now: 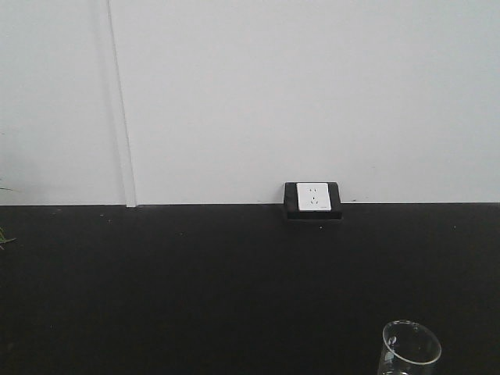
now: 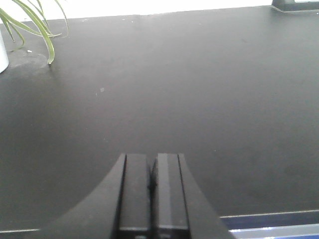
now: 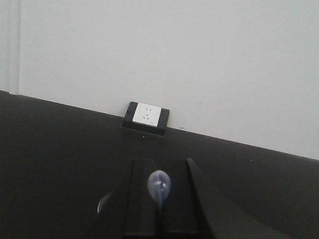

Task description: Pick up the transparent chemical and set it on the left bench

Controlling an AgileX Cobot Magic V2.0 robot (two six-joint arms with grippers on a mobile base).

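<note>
The transparent chemical [image 1: 410,348] is a clear glass beaker; only its rim shows, at the bottom right of the front view. In the right wrist view its translucent pipette bulb [image 3: 159,185] stands up between the fingers of my right gripper [image 3: 159,164], which are closed together on it. A glint of the beaker's rim [image 3: 102,201] shows just left of the fingers; the rest of the beaker is hidden. My left gripper [image 2: 152,157] is shut and empty, low over the black worktop [image 2: 209,99]. The left bench with white bins is out of view.
The black worktop [image 1: 195,281] runs along a white wall. A socket box [image 1: 312,200] sits at its back edge and also shows in the right wrist view [image 3: 146,118]. Green plant leaves [image 2: 37,25] and a white pot edge [image 2: 2,55] are at the far left.
</note>
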